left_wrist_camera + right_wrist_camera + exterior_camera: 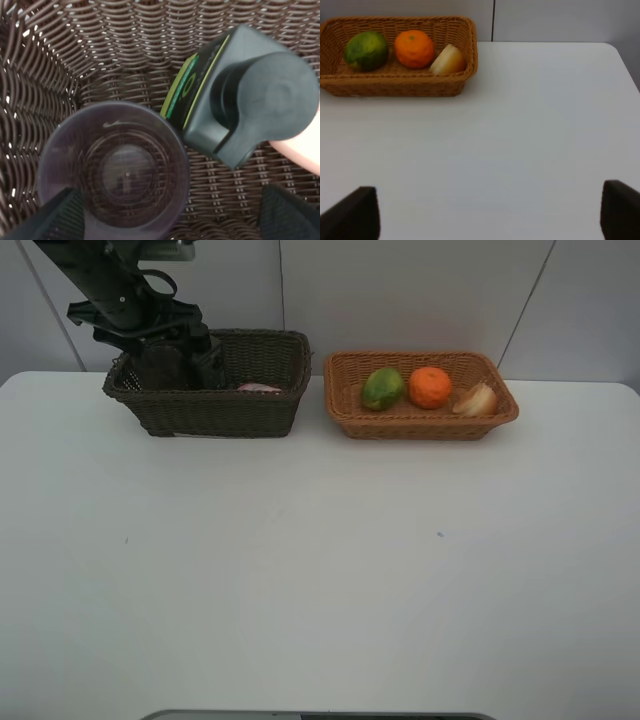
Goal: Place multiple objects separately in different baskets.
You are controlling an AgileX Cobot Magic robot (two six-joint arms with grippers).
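The dark brown basket (225,412) stands at the back left. My left gripper (168,362) reaches down into it. In the left wrist view the gripper (170,220) is open, its fingers (55,220) wide apart above the basket floor (125,30). The translucent mauve cup (112,170) stands upright by one finger. The dark grey pump bottle (240,95) stands and the pink bottle (300,152) lies beside it. The light tan basket (420,425) holds the green fruit (383,388), the orange (430,386) and the red-yellow fruit (476,399). My right gripper (485,215) is open and empty over bare table.
The white table (320,570) stretches in front of both baskets. A grey wall runs right behind the baskets. In the right wrist view the tan basket (395,85) with its fruit lies far from the fingers, and the table's far edge shows.
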